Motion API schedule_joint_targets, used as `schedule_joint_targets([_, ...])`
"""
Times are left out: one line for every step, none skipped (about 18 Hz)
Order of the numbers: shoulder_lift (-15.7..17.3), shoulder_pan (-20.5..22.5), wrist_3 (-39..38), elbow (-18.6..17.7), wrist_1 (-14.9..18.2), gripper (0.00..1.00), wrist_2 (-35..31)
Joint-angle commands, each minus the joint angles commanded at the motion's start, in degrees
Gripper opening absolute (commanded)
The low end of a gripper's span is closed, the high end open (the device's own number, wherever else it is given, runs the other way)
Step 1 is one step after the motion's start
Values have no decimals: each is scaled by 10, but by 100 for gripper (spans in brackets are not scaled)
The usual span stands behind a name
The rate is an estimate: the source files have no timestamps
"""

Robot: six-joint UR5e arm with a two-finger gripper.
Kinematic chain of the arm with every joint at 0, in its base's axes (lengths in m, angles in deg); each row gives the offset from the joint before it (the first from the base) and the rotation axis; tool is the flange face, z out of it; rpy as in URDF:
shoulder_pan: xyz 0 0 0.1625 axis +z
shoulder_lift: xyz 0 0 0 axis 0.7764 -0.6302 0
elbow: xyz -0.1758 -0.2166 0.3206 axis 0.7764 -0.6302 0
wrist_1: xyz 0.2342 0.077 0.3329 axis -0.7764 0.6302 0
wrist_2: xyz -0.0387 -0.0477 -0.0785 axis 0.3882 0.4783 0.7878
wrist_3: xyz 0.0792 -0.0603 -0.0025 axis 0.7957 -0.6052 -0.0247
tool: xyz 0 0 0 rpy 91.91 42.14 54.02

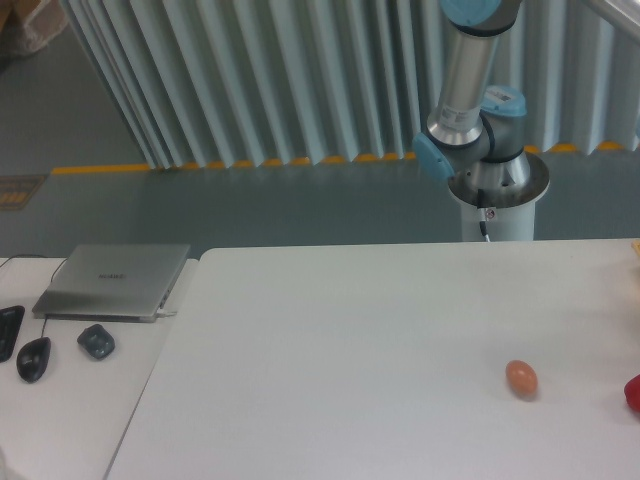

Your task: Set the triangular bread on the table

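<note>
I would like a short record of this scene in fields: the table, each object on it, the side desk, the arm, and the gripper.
table: large white top
egg: orange-brown, right part of table, lying alone
red item: at the right edge, cut off by the frame
triangular bread: not visible
side desk: closed laptop, two mice
arm: base and lower links behind the table
gripper: out of frame

Backdrop: pale grey vertically ribbed wall panel (280, 80). Flooring: smooth grey-green floor (250, 205), with yellow painted boundary stripe (105, 168) at wall base.
</note>
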Motion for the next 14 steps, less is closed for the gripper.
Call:
schedule_joint_targets([0,0,-1,-1,0,100,0])
schedule_joint_targets([-1,0,1,-2,1,100,0])
schedule_joint_targets([-1,1,1,-5,1,100,0])
schedule_joint_targets([-1,1,1,-8,1,100,0])
schedule_joint_targets([-1,1,1,-10,1,100,0])
schedule_joint_targets([-1,1,0,-12,1,100,1])
schedule_joint_targets([-1,1,-2,-14,1,100,1])
schedule_joint_targets([-3,1,-3,-22,0,100,1])
schedule_joint_targets([-4,1,-3,-24,-1,100,1])
schedule_joint_targets([-5,1,-2,-24,0,100,1])
schedule_joint_targets([-6,1,-2,-24,0,100,1])
schedule_joint_targets([-7,1,-1,-25,0,100,1])
schedule_joint_targets([-8,1,1,-23,0,99,1])
schedule_joint_targets([-9,1,-2,-20,0,85,1])
